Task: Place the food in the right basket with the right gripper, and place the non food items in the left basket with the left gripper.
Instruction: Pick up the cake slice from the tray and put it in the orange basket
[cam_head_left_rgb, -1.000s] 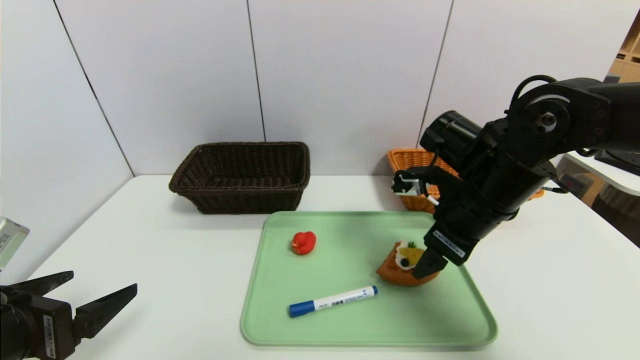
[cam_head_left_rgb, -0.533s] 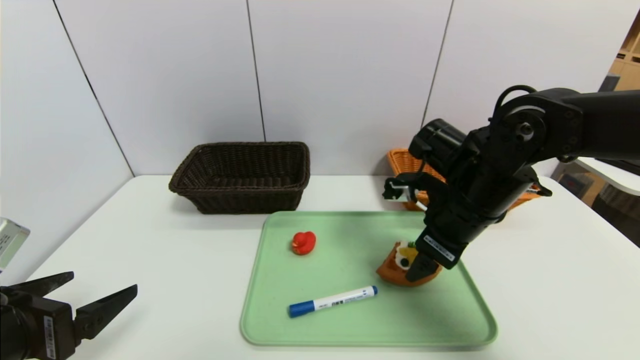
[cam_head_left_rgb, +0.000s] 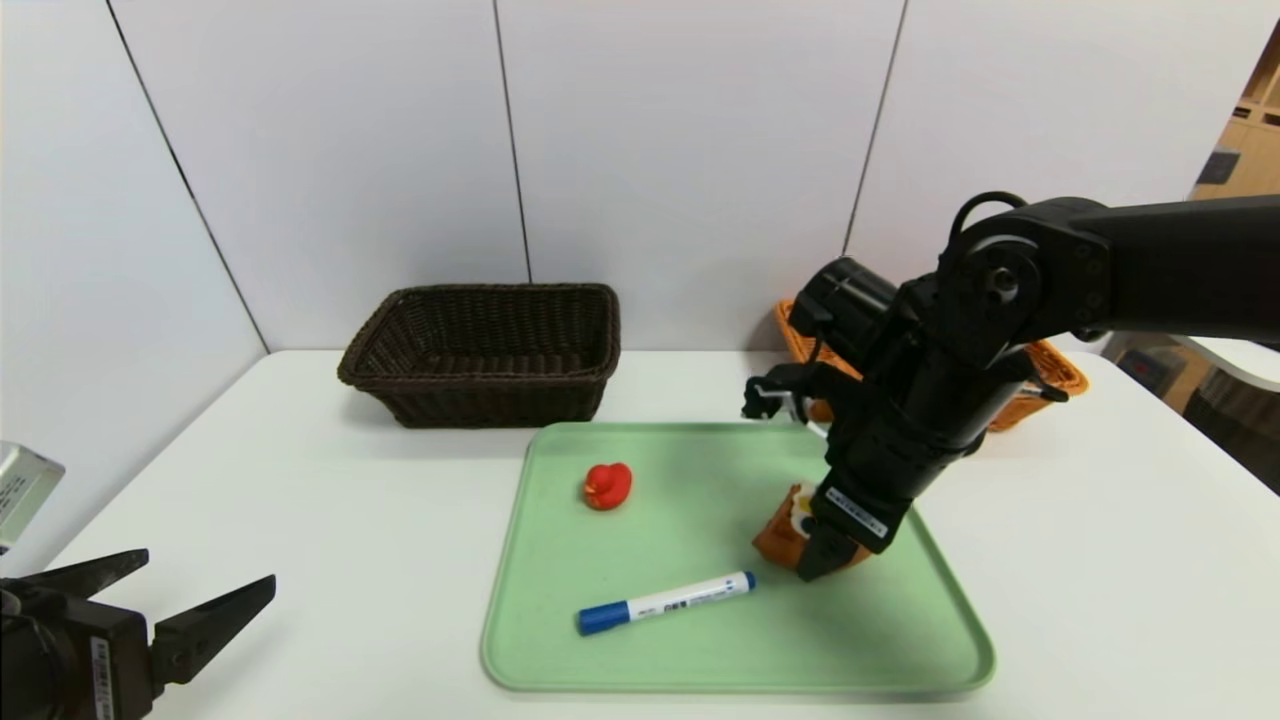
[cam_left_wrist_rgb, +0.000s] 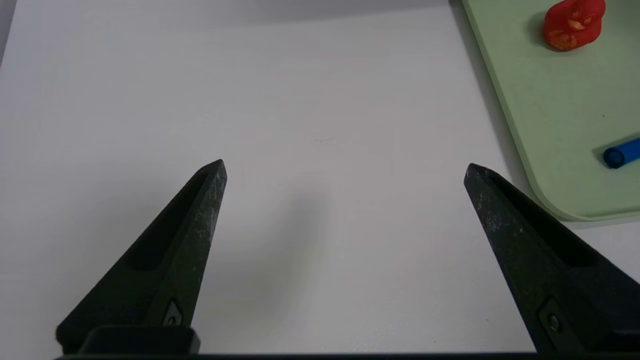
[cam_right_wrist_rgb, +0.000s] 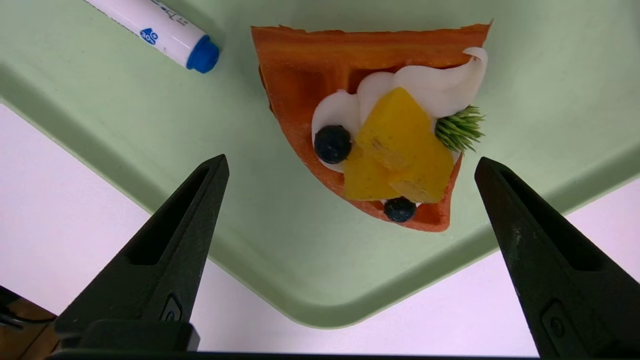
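The food, an orange-brown waffle wedge with cream, yellow fruit and dark berries, lies on the right part of the green tray. My right gripper hangs open just above it, one finger on either side of the wedge, touching nothing. A red duck and a white marker with blue cap also lie on the tray. The dark brown left basket stands behind it. The orange right basket is mostly hidden by my right arm. My left gripper is open over bare table at the front left.
The tray's rim runs close below the waffle, with white table beyond it. White wall panels stand right behind both baskets. A shelf and another table edge show at the far right.
My right arm has swung left and lowered, so the open gripper now covers more of the waffle. Left gripper, duck and marker have stayed put.
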